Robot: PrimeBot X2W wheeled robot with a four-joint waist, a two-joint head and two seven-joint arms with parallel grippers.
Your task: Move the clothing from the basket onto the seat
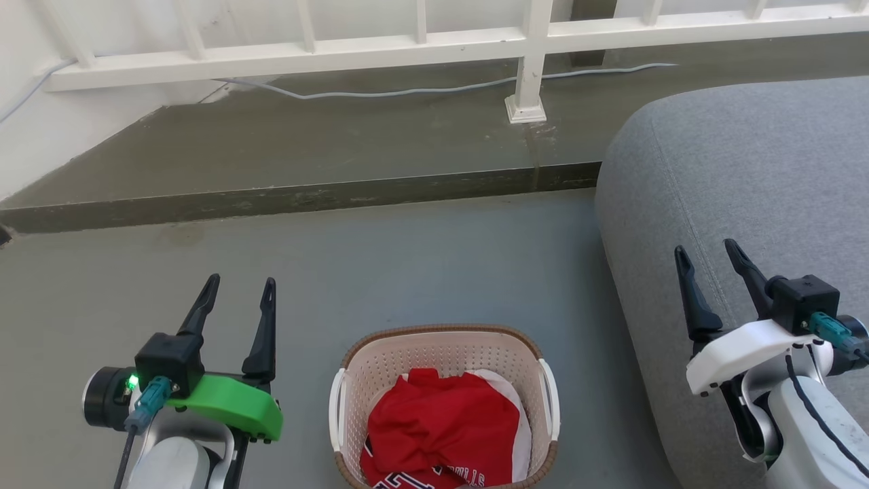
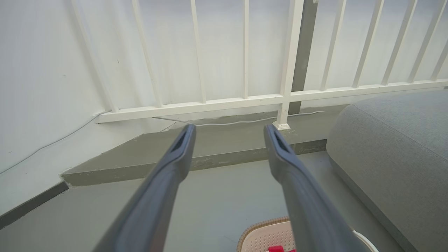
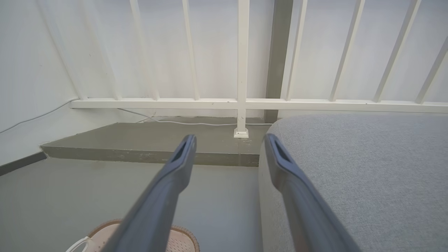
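Observation:
Red clothing [image 1: 445, 428] with white trim and lettering lies bunched in the cream basket [image 1: 356, 380] on the floor at the bottom centre of the head view. The big grey seat [image 1: 747, 176] fills the right side. My left gripper [image 1: 241, 293] hangs open to the left of the basket, nothing between its fingers. Over the seat's left side my right gripper [image 1: 706, 255] is open and empty too. The left wrist view catches the basket rim [image 2: 260, 225] and the seat [image 2: 395, 147]; the right wrist view has the seat [image 3: 367, 168] and the basket [image 3: 178, 238].
A white railing [image 1: 421, 47] with a post [image 1: 526, 102] stands on a raised concrete step [image 1: 305, 197] behind the basket. A grey cable [image 1: 407, 92] runs along that step. Grey floor [image 1: 421, 265] lies between the step and the basket.

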